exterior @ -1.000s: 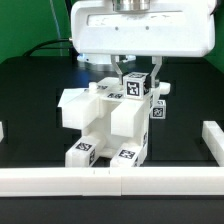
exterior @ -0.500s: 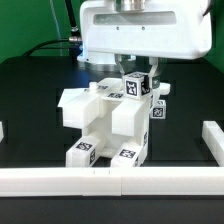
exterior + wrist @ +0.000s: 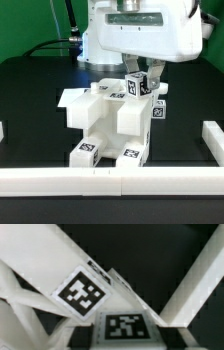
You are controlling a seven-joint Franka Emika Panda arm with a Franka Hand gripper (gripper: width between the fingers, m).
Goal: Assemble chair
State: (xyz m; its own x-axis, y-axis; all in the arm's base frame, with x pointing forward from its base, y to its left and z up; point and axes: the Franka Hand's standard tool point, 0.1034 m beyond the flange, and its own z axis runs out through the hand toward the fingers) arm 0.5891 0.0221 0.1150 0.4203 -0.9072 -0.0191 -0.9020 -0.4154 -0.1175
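Observation:
The partly built white chair (image 3: 105, 125) stands on the black table, a blocky body with tags on its lower ends (image 3: 85, 152). A small white tagged cube sits on its top on the exterior view's right. My gripper (image 3: 140, 78) comes down from above and is shut on this cube, one finger on each side. In the wrist view the cube's tagged face (image 3: 125, 326) sits close between the jaws, beside another tagged white face (image 3: 80, 291). The cube's joint with the body is hidden.
A long white border rail (image 3: 110, 181) runs along the front. A shorter rail (image 3: 211, 137) stands at the exterior view's right. A black cable (image 3: 45, 45) lies at the back on the exterior view's left.
The hand has turned clearly but barely shifted. The cube stays in the same place, still gripped.

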